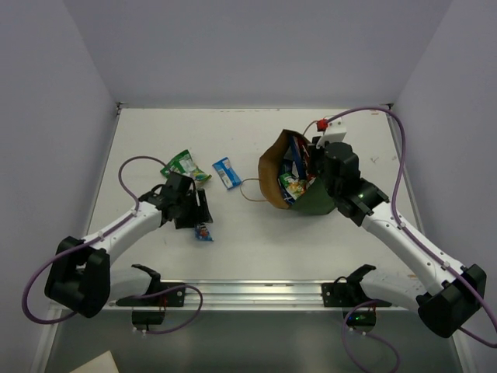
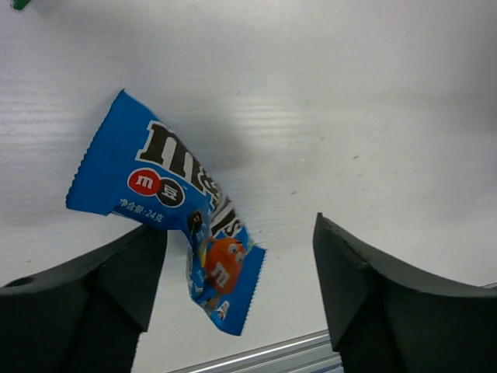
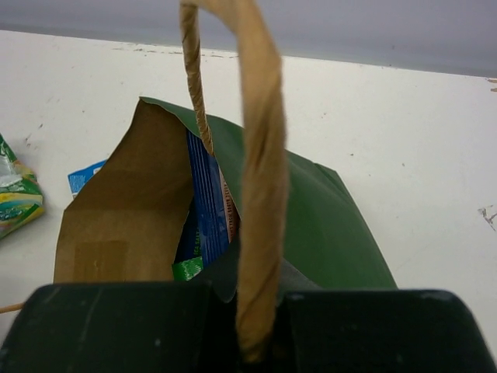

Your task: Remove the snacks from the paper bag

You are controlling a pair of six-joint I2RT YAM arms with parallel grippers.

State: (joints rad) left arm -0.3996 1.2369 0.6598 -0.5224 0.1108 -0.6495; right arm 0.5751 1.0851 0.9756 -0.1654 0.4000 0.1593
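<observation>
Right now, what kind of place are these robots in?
Probably a robot lab test booth, not a home: a left arm and right arm mounted along a metal rail, on a white table boxed in by plain walls.

Seemingly three snacks (image 1: 226,172) left of bag (image 1: 272,167)

Green paper bag (image 1: 314,200) tipped open, part full; green packet (image 1: 185,165), blue-white bar (image 1: 226,172), blue packet (image 1: 203,231) lie outside.
</observation>
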